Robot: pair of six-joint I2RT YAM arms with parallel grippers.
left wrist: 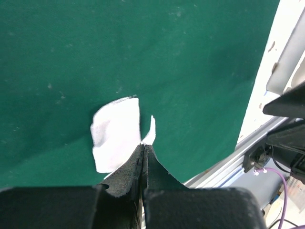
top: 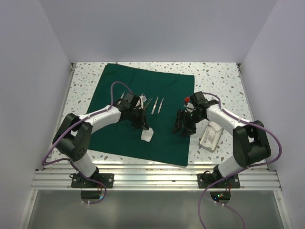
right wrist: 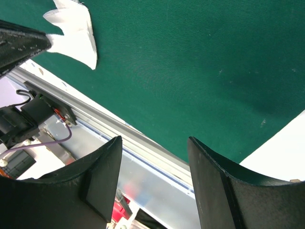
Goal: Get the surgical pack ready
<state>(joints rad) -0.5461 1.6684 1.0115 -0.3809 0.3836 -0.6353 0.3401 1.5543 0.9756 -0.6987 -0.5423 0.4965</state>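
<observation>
The dark green drape (top: 143,86) lies spread over the middle of the table. My left gripper (top: 144,127) is low over its near part, with the jaws shut on the edge of a white gauze square (top: 147,136). In the left wrist view the gauze (left wrist: 114,136) hangs folded from the closed tips of the left gripper (left wrist: 143,146), and a thin flap stands up beside them. Two steel tweezers (top: 154,105) lie on the drape behind. My right gripper (top: 182,128) hovers open over the drape's near right part (right wrist: 190,57), with nothing between the jaws of the right gripper (right wrist: 153,139).
A small plastic tray (top: 211,135) sits on the speckled table, right of the drape and beside the right arm. An aluminium rail (top: 152,179) runs along the near edge. White walls close in the left, right and back.
</observation>
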